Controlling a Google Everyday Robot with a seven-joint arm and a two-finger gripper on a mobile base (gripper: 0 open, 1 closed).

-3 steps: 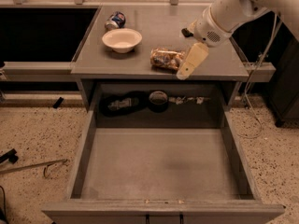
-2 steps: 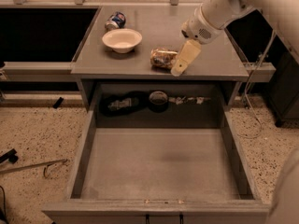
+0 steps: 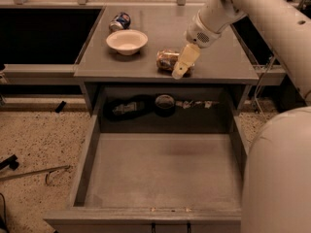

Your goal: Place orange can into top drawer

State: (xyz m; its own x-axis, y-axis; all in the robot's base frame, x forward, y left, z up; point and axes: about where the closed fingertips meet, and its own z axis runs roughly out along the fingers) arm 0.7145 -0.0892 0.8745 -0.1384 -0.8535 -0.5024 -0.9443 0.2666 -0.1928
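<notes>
The orange can [image 3: 166,59] lies on its side on the grey counter [image 3: 160,23], near its front edge. My gripper [image 3: 181,67] hangs from the arm coming in from the upper right. It is down at the can's right end and covers part of it. The top drawer [image 3: 163,171] is pulled wide open below the counter, and its flat grey bottom is bare.
A white bowl [image 3: 127,41] sits left of the can, with a blue-and-white can [image 3: 119,21] behind it. Dark items [image 3: 124,108] and a round object [image 3: 164,102] lie in the recess behind the drawer. My arm's large link [image 3: 277,174] fills the lower right. Cables lie on the floor at the left.
My gripper has moved left along the counter and now overlaps the orange can's right end. The can, bowl and drawer have not moved.
</notes>
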